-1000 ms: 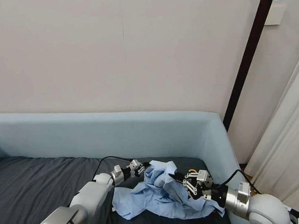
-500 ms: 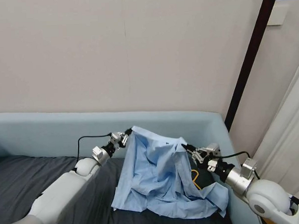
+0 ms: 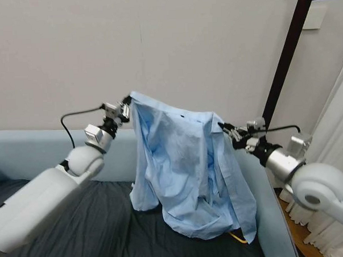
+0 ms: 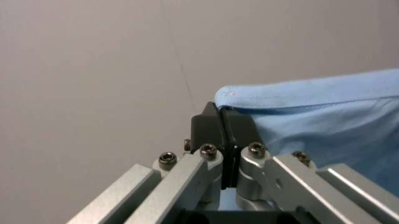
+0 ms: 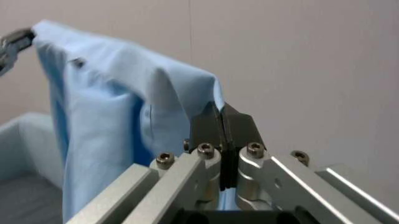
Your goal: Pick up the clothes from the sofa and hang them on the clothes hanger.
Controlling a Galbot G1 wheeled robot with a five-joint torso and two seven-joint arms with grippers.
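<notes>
A light blue shirt [image 3: 184, 168] hangs spread in the air above the sofa [image 3: 36, 151], held up by the two ends of its collar. My left gripper [image 3: 126, 103] is shut on one end of the collar at the upper left of the cloth; the left wrist view shows its fingers [image 4: 215, 128] pinching the shirt's top edge. My right gripper [image 3: 222, 126] is shut on the other end of the collar, a little lower, and in the right wrist view its fingers [image 5: 219, 123] clamp the cloth [image 5: 118, 98]. The shirt's bottom edge hangs just above the dark seat cushion [image 3: 79, 223].
The sofa's pale blue backrest runs along the wall, with its arm [image 3: 266, 210] at the right. A dark upright pole [image 3: 285, 61] of the clothes rack stands to the right by a white curtain [image 3: 332, 155]. A yellow item [image 3: 238, 237] peeks from under the shirt's hem.
Both arms have risen from the seat cushion, lifting the crumpled shirt until it hangs stretched out between them high in front of the wall. The left gripper went highest.
</notes>
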